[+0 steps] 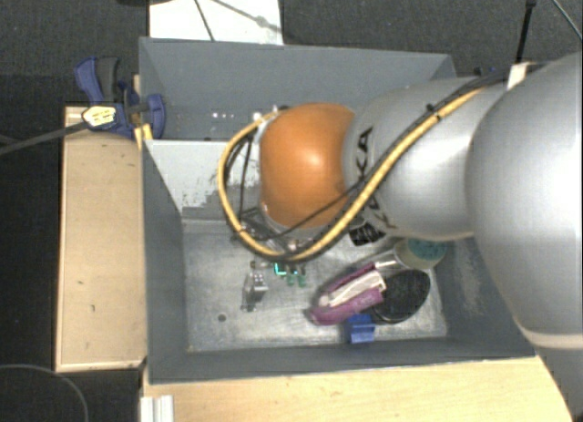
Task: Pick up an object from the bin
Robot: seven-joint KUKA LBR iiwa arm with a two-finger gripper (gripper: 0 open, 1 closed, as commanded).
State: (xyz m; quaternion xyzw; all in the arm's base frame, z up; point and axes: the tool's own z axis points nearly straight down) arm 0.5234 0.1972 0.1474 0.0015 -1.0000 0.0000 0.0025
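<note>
Tool (254,291) — left of purple object (351,298)

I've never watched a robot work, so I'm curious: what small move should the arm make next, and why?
Probably a short shift toward the view's right. The gripper seems to hang over bare floor of the grey metal bin, while the nearest thing, a purple and white elongated object, lies just right of it, beside a black round disc.

Looking like a robotics lab: KUKA arm (437,165) hanging over a grey metal bin (301,74), loose cables (531,10) running across dark carpet (55,10) around it.
</note>
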